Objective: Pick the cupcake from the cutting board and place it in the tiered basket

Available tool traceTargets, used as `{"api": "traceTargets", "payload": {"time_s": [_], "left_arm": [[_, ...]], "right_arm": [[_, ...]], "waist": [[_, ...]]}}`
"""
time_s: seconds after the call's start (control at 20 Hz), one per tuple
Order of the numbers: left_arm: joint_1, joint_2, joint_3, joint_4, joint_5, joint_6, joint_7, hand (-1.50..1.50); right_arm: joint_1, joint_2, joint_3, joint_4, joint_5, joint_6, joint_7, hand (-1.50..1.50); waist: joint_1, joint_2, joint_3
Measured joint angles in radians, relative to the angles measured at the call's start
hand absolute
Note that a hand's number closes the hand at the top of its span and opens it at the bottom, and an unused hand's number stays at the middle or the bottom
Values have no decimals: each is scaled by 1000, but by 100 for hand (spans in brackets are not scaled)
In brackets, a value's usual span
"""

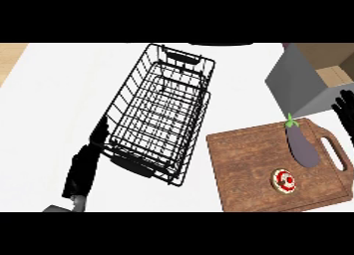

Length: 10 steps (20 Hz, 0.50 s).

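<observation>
Low at left, we are resting our left hand (84,172), fingers straight; our right hand (352,117), fingers spread, is nearing the board's handle.

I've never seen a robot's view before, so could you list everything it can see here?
basket: one, black wire, tiered, middle of the counter.
board: one, brown wood, with a handle, lower right.
cupcake: one, tan with red and white top, on the board.
eggplant: one, purple with green stem, on the board beside the handle.
box: one, grey outside and tan inside, upper right.
counter: one, white.
left hand: one, black, open, left of the basket.
right hand: one, black, open, at the right edge.
</observation>
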<state>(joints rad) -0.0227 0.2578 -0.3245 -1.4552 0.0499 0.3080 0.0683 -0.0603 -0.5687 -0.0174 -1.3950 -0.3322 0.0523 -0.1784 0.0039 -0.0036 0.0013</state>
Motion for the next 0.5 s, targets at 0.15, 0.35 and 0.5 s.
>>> {"api": "traceTargets", "payload": {"time_s": [0.15,0.35,0.5], "left_arm": [[-10,25,41,-17,29,-29,9,0],[-27,58,98,-36,80,-61,23,0],[-22,80,136,-58,132,-95,42,0]], "right_arm": [[13,31,40,-107,-6,38,-22,150],[-2,46,120,-241,58,57,-64,150],[75,108,113,-259,132,-116,-6,-150]], "waist": [[-5,-2,-1],[-13,-12,-8],[-27,-11,-6]]}}
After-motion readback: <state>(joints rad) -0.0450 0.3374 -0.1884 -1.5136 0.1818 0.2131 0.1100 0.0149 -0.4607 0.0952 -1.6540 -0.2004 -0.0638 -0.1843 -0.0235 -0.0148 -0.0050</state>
